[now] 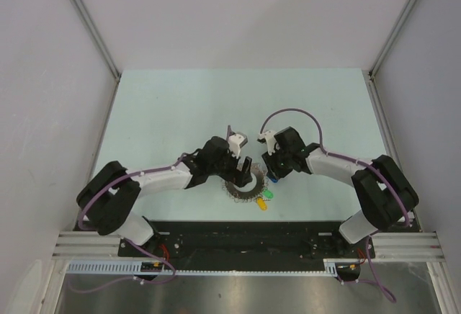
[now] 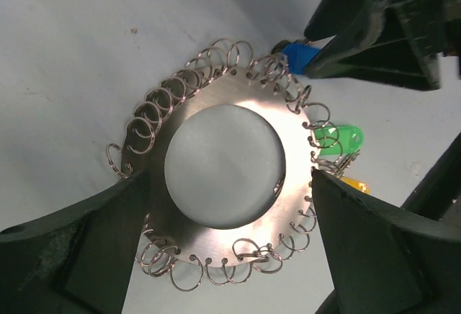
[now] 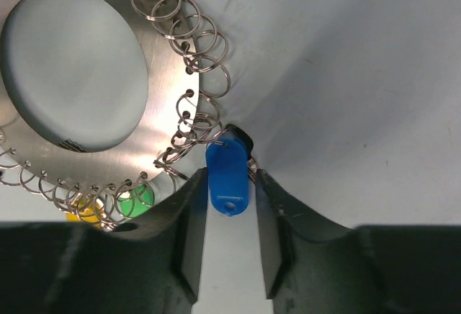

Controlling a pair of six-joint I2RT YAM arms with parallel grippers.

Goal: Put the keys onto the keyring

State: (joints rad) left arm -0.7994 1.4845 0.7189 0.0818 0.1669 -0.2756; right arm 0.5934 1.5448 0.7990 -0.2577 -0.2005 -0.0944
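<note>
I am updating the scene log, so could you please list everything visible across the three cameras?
keyring: one, silver, flat on the table, rim fringed with wire rings.
blue tag: one, blue, at the keyring's rim, apart from the other tags.
green tag: one, green, at the rim.
yellow tag: one, yellow, beside the green tag.
table: one, pale greenish white.
cables: two, purple, one per arm.
arms: two, black and white, near table edge.
left end effector: one, black, fingers at opposite keyring edges; grip unclear.
right end effector: one, black, jaws slightly apart around the blue tag.

jaws flank the keyring point(image 1: 243, 188); far table point(image 1: 238, 105) open
</note>
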